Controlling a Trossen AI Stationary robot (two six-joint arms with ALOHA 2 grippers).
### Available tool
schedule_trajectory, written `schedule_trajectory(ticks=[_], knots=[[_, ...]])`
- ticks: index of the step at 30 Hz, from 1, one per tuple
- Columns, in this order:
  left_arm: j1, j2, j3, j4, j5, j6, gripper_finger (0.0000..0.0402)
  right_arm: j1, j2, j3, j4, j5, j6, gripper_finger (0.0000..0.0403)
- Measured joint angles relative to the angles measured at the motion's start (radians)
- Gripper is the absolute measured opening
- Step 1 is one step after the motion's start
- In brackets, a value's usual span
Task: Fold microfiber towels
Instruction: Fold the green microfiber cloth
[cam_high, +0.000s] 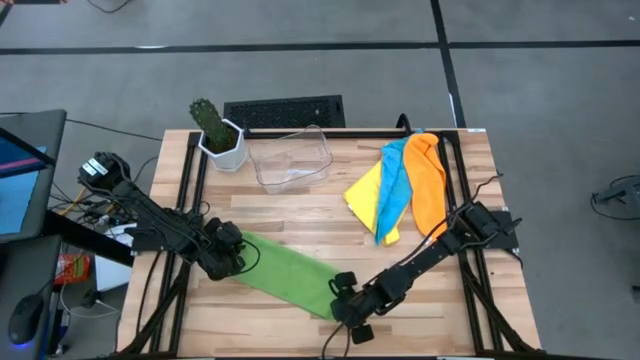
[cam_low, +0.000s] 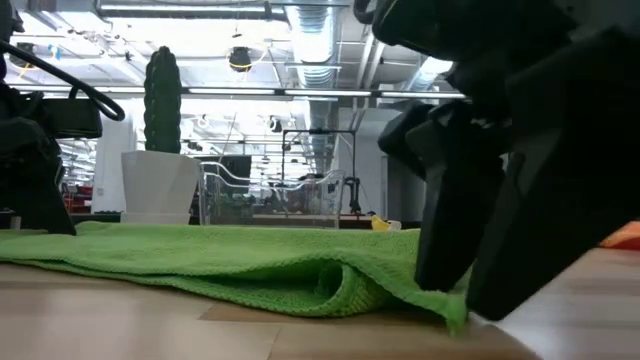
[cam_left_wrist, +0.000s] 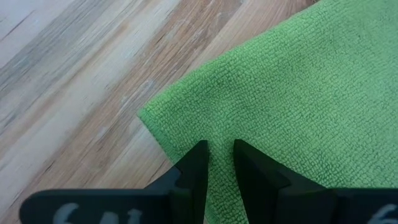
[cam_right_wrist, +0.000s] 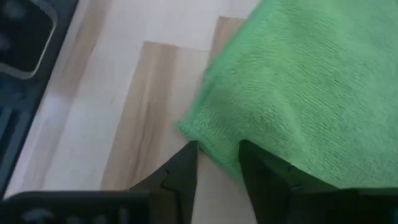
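Under both grippers, green towel: left gripper part open at its corner, right gripper's grip unclear

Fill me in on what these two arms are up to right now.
Both arms are working the green towel, which lies folded into a long strip on the wooden table. The left gripper is part open at one corner of it; the right gripper is at the opposite end, its fingers straddling the edge with a gap between them. The orange, light blue and yellow towels wait in a heap near the clear bin.
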Motion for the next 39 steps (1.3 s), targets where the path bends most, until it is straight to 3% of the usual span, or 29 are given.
schedule_trajectory(ticks=[4, 8, 10, 15, 24, 39], knots=[[0.0, 0.0, 0.0, 0.0, -0.001, 0.002, 0.007, -0.002, 0.003, 0.014, -0.025, -0.007, 0.1, 0.0096], [0.0, 0.0, 0.0, 0.0, -0.007, 0.003, 0.007, -0.001, -0.001, 0.051, -0.072, -0.032, 0.111, 0.0027], [0.0, 0.0, 0.0, 0.0, -0.009, 0.003, 0.007, -0.008, -0.015, 0.067, -0.068, -0.051, 0.104, 0.0012], [0.0, 0.0, 0.0, 0.002, -0.009, 0.003, 0.007, -0.04, -0.031, 0.101, -0.082, -0.05, 0.088, 0.0029], [0.0, 0.0, 0.0, 0.003, -0.002, 0.0, 0.007, -0.127, -0.037, 0.114, -0.087, -0.101, 0.093, 0.0021], [0.0, 0.0, 0.0, 0.003, 0.002, -0.011, 0.007, -0.249, -0.044, 0.114, -0.134, -0.168, 0.214, 0.0153]])
